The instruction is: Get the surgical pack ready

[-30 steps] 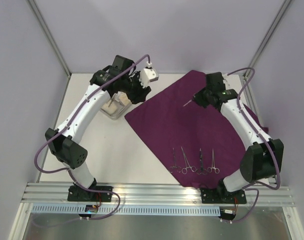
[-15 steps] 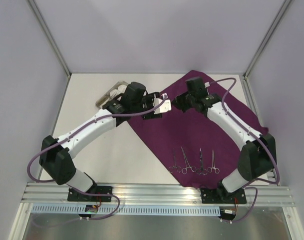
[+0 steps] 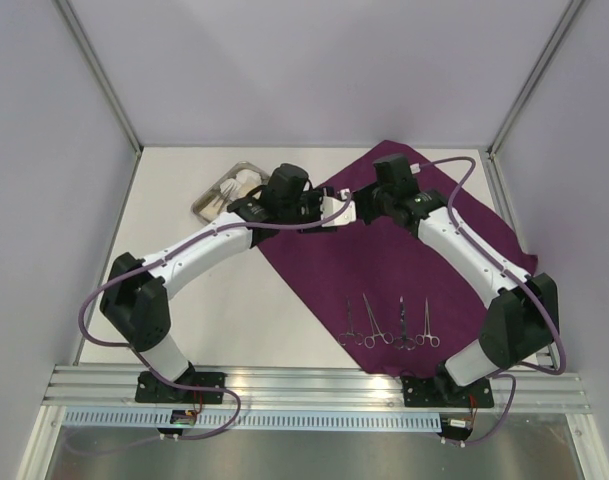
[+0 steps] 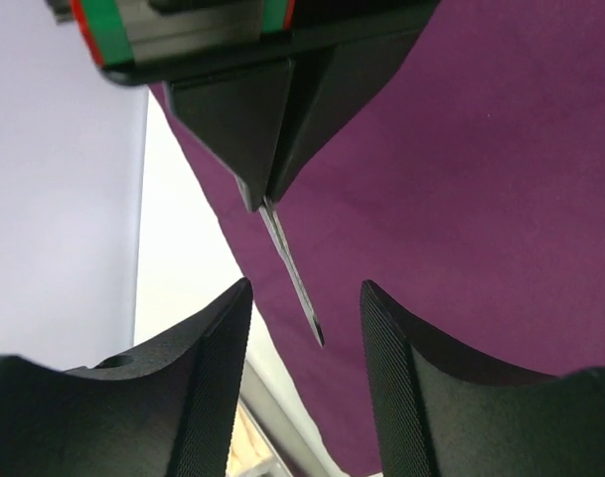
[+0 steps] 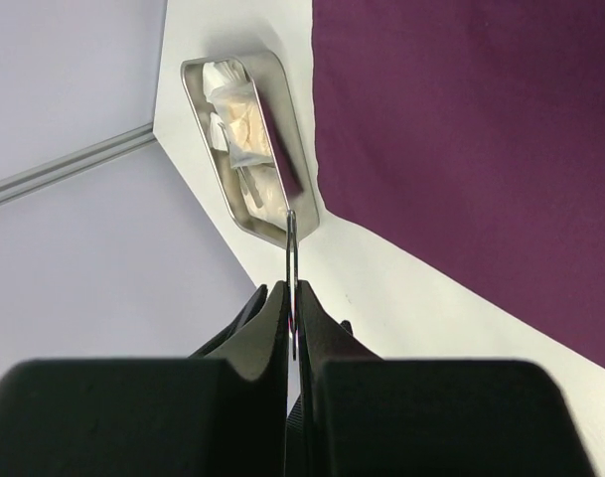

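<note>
The dark purple cloth lies spread flat at the centre right. Several steel clamps lie in a row on its near part. The steel tray holding white gauze sits off the cloth at the back left. My right gripper is shut on a thin steel instrument that sticks out past its fingertips. My left gripper faces it, open, with the instrument's tip between its fingers, touching neither. Both grippers meet above the cloth's left edge, left gripper beside right gripper.
Bare white table runs left of the cloth. An aluminium rail carries the arm bases at the near edge. Grey walls and frame posts close the back and both sides.
My left arm swung from over the tray to the cloth's left edge, uncovering the tray. My right gripper carried the instrument leftward to meet it.
</note>
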### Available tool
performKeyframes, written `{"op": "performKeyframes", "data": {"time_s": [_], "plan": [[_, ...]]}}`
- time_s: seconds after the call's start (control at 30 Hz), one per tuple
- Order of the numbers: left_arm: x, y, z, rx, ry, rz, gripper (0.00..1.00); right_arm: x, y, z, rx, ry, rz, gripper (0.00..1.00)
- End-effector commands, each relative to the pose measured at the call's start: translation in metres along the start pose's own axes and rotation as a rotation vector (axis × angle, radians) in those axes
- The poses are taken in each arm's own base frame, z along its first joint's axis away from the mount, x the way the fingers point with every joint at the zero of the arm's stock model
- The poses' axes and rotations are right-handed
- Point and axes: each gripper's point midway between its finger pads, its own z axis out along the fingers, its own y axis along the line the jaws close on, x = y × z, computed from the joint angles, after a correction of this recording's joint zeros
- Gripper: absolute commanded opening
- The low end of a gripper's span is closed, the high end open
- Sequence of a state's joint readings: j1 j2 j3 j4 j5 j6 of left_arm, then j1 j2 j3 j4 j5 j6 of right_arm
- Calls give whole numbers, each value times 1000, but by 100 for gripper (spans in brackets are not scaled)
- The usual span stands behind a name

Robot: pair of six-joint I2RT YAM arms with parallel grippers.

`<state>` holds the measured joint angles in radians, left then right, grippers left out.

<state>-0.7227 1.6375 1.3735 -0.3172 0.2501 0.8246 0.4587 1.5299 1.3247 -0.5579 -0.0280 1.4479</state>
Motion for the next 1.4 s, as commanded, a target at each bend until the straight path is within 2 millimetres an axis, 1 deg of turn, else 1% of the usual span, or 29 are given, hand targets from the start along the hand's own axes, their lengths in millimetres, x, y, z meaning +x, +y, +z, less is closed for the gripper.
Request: {"op": "performKeyframes", "data": {"time_s": [0.0,0.13,0.23,0.37,0.47,0.5,0.6,0.7,0.77,0.83,0.87,0.9,1.0,1.17,1.3,1.37], "plan": [[-32,18,-1,-37,-74,43,56,3,19,-12,-73,14,10,1],[-32,25,3,-51,-69,31,46,3,22,-13,-81,19,8,0],[-29,23,6,-47,-61,36,40,4,23,-13,-86,28,8,1],[-24,21,11,-40,-45,36,37,8,23,-11,-86,51,15,0],[-24,24,13,-47,-37,38,35,9,22,-9,-84,58,14,0],[-23,25,13,-50,-34,37,33,9,22,-10,-86,61,14,0],[-23,28,13,-65,-28,36,25,9,21,-8,-81,65,12,0],[-23,28,12,-66,-29,31,21,9,18,-7,-74,67,13,0],[-24,26,12,-64,-29,31,21,9,16,-6,-68,68,18,0],[-23,28,12,-71,-25,28,23,8,13,-4,-61,69,20,0],[-23,27,12,-70,-24,30,26,9,12,-4,-59,71,21,1],[-24,28,11,-72,-26,33,32,9,12,-3,-56,71,23,0],[-27,30,9,-77,-31,41,36,9,9,-1,-48,72,27,0],[-30,32,8,-88,-39,37,36,9,10,0,-50,72,27,0],[-32,35,7,-100,-39,30,32,8,6,2,-40,69,29,1],[-32,36,6,-102,-41,33,32,8,5,3,-37,72,30,0]]}}
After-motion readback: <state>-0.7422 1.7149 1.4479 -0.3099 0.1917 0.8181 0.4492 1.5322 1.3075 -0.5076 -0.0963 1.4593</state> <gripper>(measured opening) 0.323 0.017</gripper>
